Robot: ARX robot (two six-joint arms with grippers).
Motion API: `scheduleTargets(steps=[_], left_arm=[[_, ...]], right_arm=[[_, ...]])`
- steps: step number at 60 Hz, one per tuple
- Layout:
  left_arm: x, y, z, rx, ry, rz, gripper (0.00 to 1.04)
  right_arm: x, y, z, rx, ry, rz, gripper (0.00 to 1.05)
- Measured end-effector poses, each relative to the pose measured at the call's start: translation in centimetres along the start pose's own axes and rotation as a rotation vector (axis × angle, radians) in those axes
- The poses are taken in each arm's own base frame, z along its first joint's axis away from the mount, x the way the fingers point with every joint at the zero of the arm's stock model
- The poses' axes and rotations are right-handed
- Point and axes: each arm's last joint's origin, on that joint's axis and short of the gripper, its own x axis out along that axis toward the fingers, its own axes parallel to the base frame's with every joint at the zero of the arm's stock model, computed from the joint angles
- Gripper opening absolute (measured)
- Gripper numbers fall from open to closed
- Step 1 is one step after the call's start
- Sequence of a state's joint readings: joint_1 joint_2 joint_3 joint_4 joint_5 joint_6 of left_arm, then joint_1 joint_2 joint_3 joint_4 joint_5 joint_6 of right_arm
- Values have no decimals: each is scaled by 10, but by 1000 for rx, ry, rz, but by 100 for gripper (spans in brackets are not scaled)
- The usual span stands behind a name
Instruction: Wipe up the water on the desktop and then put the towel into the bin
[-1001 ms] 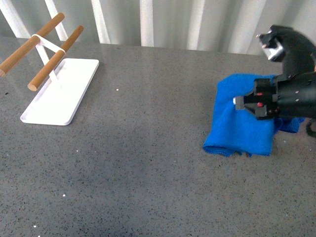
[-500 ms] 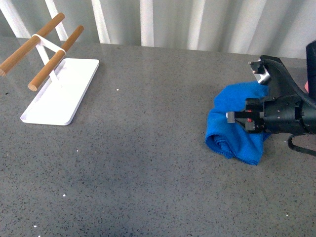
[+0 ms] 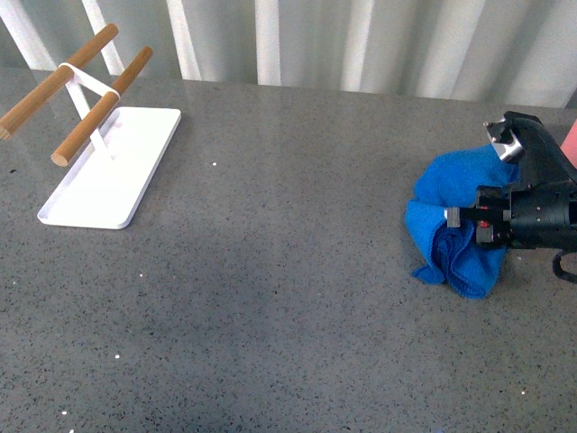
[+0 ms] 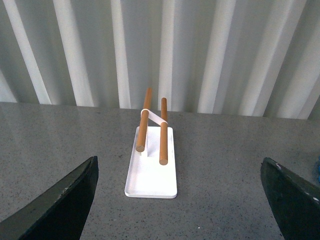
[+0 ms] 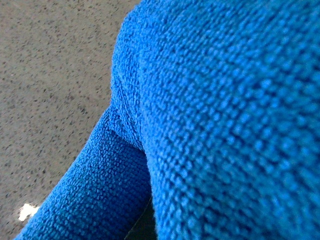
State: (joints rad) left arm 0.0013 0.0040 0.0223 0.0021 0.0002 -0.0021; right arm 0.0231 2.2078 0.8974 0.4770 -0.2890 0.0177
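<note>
Where right jaws clamp, towel (image 3: 435, 203) bunched

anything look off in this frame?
Only the bright blue fluffy microfibre towel: it is crumpled into a lump around the right claw at the right side, not spread flat for wiping. The white flat tray with two wooden bars looks fine. No puddle shows on the speckled dark grey desktop.

- I count one bright blue fluffy microfibre towel (image 3: 437, 203).
- One white flat rectangular tray (image 3: 126, 176).
- Two round wooden bars (image 3: 59, 79).
- One dark grey speckled stone-look desktop (image 3: 270, 298).
- One salmon-pink container (image 3: 572, 144), though I see only its edge.
</note>
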Motion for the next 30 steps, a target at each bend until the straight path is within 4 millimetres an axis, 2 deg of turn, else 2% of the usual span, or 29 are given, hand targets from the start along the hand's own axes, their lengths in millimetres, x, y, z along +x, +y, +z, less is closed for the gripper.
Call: scheduleTargets(steps=[11,19,25,30], left_arm=[[0,0,0,0,0,0,98],[0,0,0,0,0,0,98],[0,0,0,0,0,0,98],[0,0,0,0,0,0,98]], right_arm=[[13,-6,21,-46,-21,-90,3],[29,-5,43,-81,-33,-131,3],[45,5,57,-111,-43,-113,3],[66,26,73,-150,-43,-61,3]])
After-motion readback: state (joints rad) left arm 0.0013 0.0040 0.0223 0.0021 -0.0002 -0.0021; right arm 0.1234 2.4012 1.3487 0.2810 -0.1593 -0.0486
